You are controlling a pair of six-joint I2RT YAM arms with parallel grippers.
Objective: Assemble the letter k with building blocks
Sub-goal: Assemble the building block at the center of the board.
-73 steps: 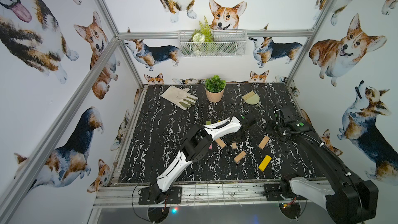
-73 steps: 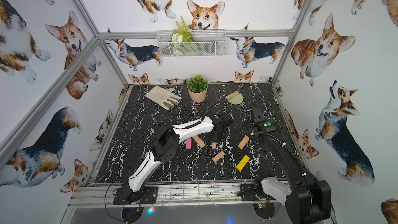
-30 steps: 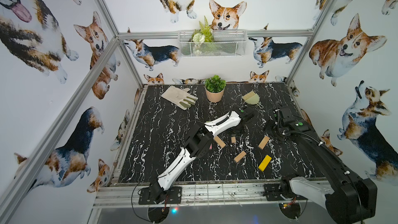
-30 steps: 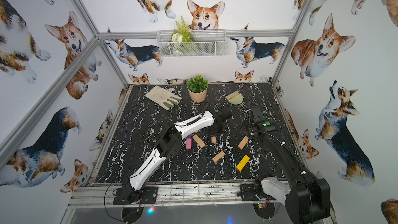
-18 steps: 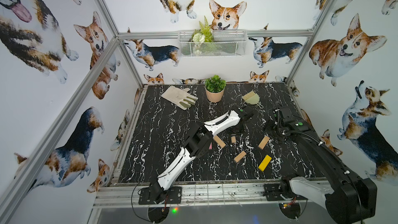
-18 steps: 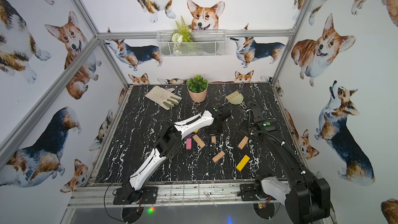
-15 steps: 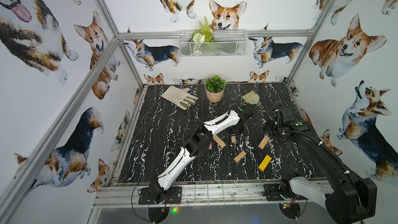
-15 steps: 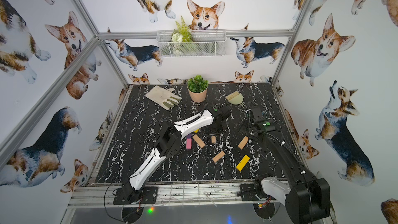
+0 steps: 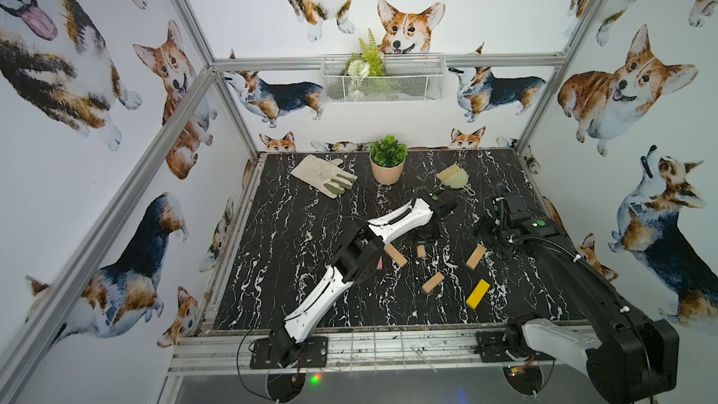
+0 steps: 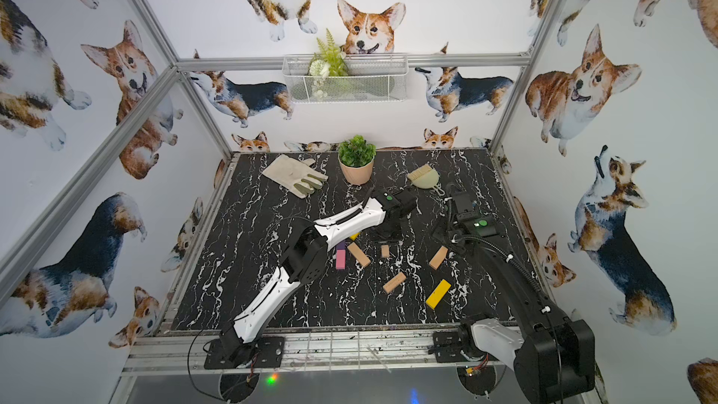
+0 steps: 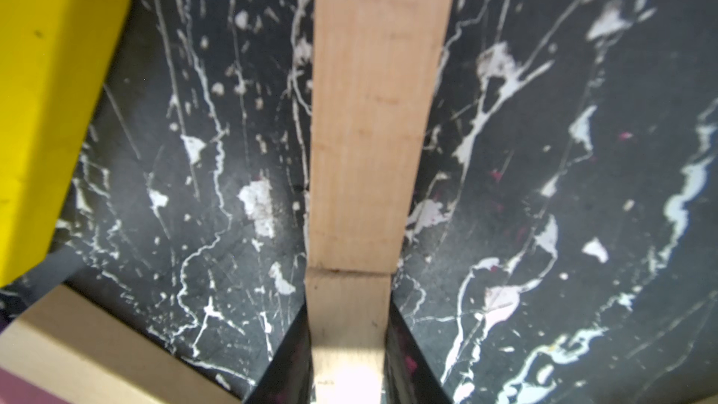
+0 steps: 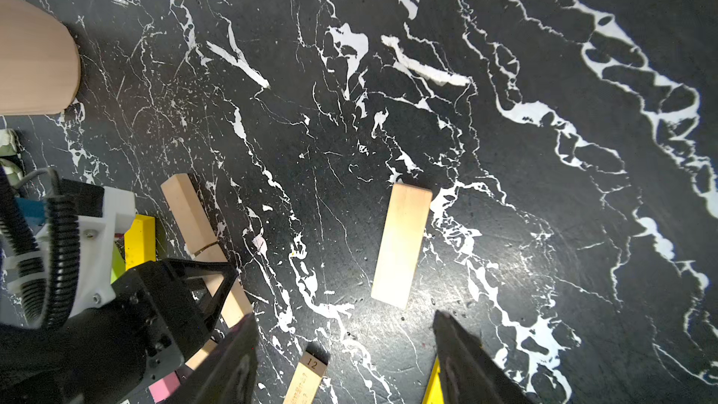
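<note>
The black marble tabletop [image 9: 295, 235] fills the floor of a corgi-papered enclosure. The black right arm [image 9: 582, 279] reaches in along the right side. The white left arm [image 9: 392, 223] stretches diagonally toward the middle. A white wire basket [image 9: 382, 79] with fern sprigs hangs on the back wall. Along the back of the tabletop sit a pale work glove [image 9: 324, 174], a potted plant [image 9: 387, 165] and a small green dustpan with brush [image 9: 452, 179].

The left fingers [image 11: 283, 367] pinch one end of a tan block [image 11: 373, 110] near the tabletop's middle. The block runs level along the marble; whether it rests there or hangs just clear I cannot tell. The right fingers [image 12: 462, 363] are spread wide, grip nothing, and hover over the right-middle area.

A second tan block [image 9: 476, 257] lies near the right fingers. Toward the front lie a third tan block [image 9: 433, 282] and, near it, a yellow block [image 9: 478, 294]. A fourth tan block [image 9: 395, 255] slants beside the left arm's elbow, with a pink block [image 10: 340, 258] just beside it and a purple block [image 10: 341, 244] just past the pink one's far end. A second yellow block [image 11: 50, 110] lies near the pinched one, and a sliver of a lime green block [image 12: 116, 262] shows under the left wrist.
</note>
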